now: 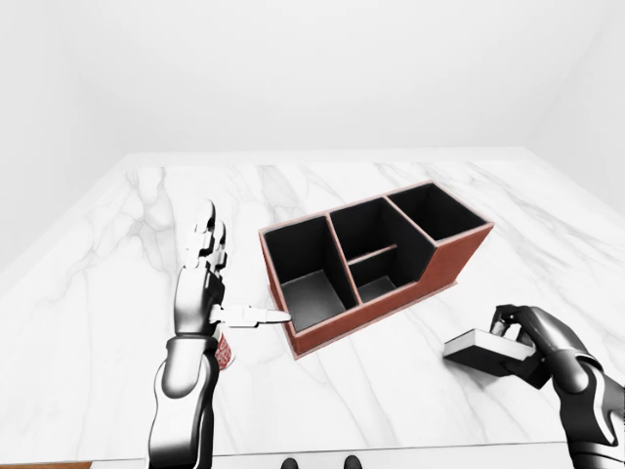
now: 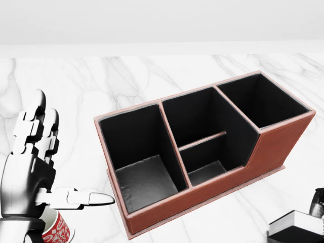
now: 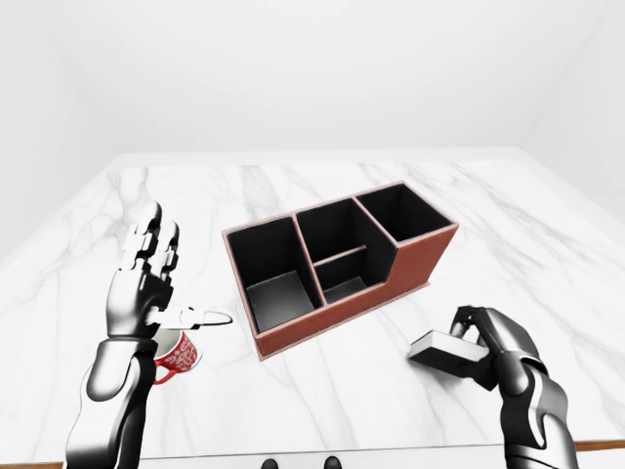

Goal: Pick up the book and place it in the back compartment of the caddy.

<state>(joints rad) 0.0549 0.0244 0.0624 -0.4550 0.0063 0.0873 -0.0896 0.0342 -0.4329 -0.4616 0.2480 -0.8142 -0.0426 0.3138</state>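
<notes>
The white marble desk [image 1: 117,293] fills most of what I see, its far edge running across the top of the eye views and its near edge along the bottom.

On it, about midway between the left and right edges, sits the caddy [image 2: 268,152], a reddish-brown box with black lining, set at a slant to the desk's edges. It has one large compartment at its left end, a middle section split by a low divider into two smaller ones, and a further compartment at its right end, the end nearer the far right corner. All of them show only bare black lining.

My left robot hand [image 3: 146,283] stands upright just left of the caddy's left end, palm open, two fingers pointing up and spread, the thumb stretched sideways toward the caddy wall without touching it. It grips nothing.

My right robot hand [image 1: 532,342] is near the desk's near right corner, well apart from the caddy, with its dark fingers curled round the right end of the book [image 1: 479,350].

The book is dark-covered with a pale page block. It is tipped up on edge; I cannot tell whether it touches the desk.

A red-and-white patterned mug [image 3: 178,354] stands on the desk just below my left robot hand, partly hidden by my forearm.
</notes>
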